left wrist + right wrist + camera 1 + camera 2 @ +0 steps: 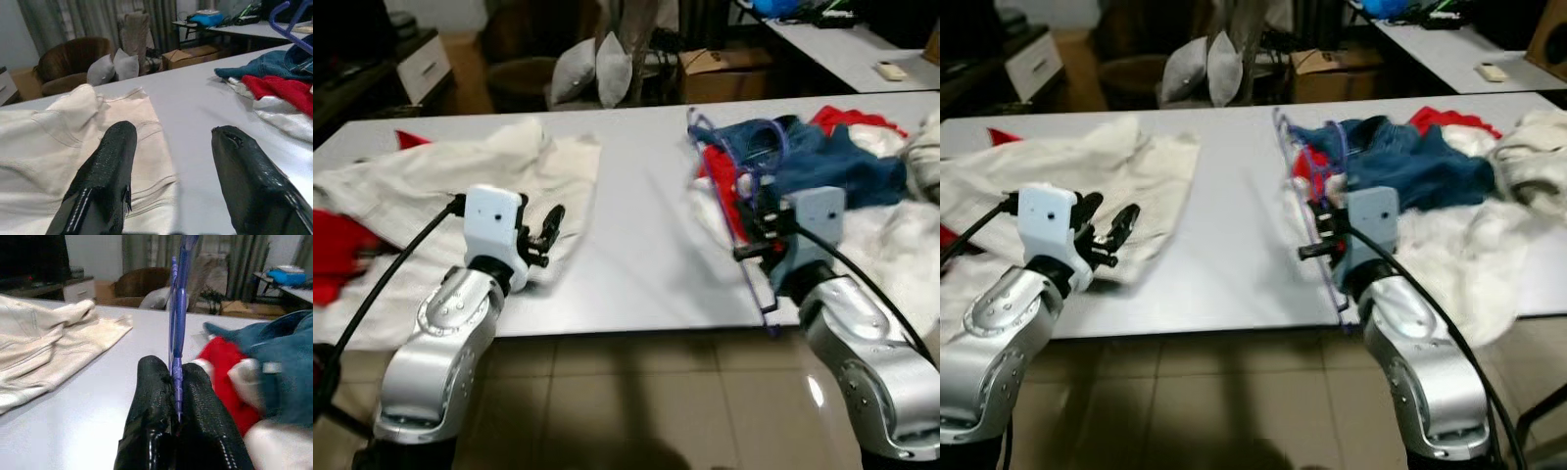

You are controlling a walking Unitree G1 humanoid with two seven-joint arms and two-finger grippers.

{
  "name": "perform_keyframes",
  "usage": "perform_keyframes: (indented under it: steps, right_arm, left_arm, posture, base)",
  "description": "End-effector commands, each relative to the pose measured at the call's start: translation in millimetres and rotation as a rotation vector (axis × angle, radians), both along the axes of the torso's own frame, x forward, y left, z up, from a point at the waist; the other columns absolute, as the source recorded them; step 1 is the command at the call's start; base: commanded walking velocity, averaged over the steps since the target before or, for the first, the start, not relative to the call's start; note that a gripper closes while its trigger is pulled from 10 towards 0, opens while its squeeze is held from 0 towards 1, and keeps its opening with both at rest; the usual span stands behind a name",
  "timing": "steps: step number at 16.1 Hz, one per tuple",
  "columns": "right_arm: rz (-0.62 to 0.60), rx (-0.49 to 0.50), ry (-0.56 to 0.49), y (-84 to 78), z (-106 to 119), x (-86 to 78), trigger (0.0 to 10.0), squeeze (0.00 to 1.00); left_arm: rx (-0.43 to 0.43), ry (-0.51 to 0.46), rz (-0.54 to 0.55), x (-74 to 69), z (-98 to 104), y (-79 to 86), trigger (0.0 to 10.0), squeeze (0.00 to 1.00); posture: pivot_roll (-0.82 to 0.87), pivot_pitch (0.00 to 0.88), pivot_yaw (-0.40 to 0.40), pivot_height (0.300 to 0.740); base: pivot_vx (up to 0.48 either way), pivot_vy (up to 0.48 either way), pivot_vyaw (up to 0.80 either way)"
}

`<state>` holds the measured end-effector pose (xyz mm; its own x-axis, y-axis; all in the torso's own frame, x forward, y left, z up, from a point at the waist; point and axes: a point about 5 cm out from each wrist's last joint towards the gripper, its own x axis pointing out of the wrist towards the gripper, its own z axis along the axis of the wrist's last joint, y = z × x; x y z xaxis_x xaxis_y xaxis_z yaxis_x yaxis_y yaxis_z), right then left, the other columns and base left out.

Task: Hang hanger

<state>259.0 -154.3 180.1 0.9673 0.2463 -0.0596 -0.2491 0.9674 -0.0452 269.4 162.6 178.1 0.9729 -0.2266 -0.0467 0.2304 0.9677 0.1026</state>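
I see the purple hanger (176,328) pinched between the two black fingers of my right gripper (175,396), squeezed tight on its thin bar. The hanger stands up on its edge and reaches away from the gripper over the grey table (636,245), its hook near the blue jeans (822,157) and red cloth (222,367) just past it. My left gripper (171,171) has its fingers spread wide, holding nothing, above the cream cloth (63,147).
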Motion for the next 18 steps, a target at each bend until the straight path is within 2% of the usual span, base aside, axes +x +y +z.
perform_keyframes:
  steps: [1, 4, 7, 10, 13, 15, 18]
  right_arm:
    - [0.027, 0.01, -0.018, 6.5, 2.3, 0.9, 10.0, 0.0]
    - [0.003, 0.023, 0.01, 3.1, -6.1, -2.6, 10.0, 0.0]
    - [-0.001, 0.027, 0.009, 2.2, -7.3, -3.0, 10.0, 0.0]
    - [0.004, 0.028, 0.006, 2.5, -7.1, -1.8, 10.0, 0.0]
    - [0.013, 0.057, 0.041, 2.2, -9.2, -2.0, 10.0, 0.0]
    - [0.02, 0.073, 0.046, 2.1, -8.3, -0.8, 10.0, 0.0]
    - [0.035, 0.048, 0.023, 4.1, -9.1, -0.2, 10.0, 0.0]
  left_arm:
    - [0.015, 0.02, 0.017, -0.9, -3.8, 5.7, 10.0, 0.0]
    - [0.009, 0.03, 0.01, -2.0, -7.1, 4.0, 10.0, 0.0]
    - [-0.032, 0.034, 0.012, -2.0, -7.3, 2.9, 10.0, 0.0]
    - [-0.034, 0.031, 0.017, -0.6, -7.6, 4.2, 10.0, 0.0]
    - [-0.125, -0.007, -0.01, -2.6, -4.6, -3.6, 10.0, 0.0]
    - [-0.07, -0.021, -0.012, -3.1, -9.0, -4.2, 10.0, 0.0]
    - [-0.068, -0.02, 0.004, -2.2, -10.4, -0.9, 10.0, 0.0]
  posture:
    - [-0.13, 0.0, 0.067, 0.74]
    - [-0.14, 0.0, 0.07, 0.74]
    - [-0.14, 0.0, 0.069, 0.74]
    - [-0.14, 0.0, 0.066, 0.74]
    - [-0.14, 0.0, 0.058, 0.74]
    - [-0.14, 0.0, 0.052, 0.74]
    - [-0.14, 0.0, 0.046, 0.74]
  base:
    - [0.0, 0.379, 0.0]
    - [0.0, 0.38, 0.0]
    - [0.0, 0.38, 0.0]
    - [0.0, 0.379, 0.0]
    - [0.0, 0.0, 0.0]
    - [0.0, 0.0, 0.0]
    - [0.282, 0.0, 0.0]
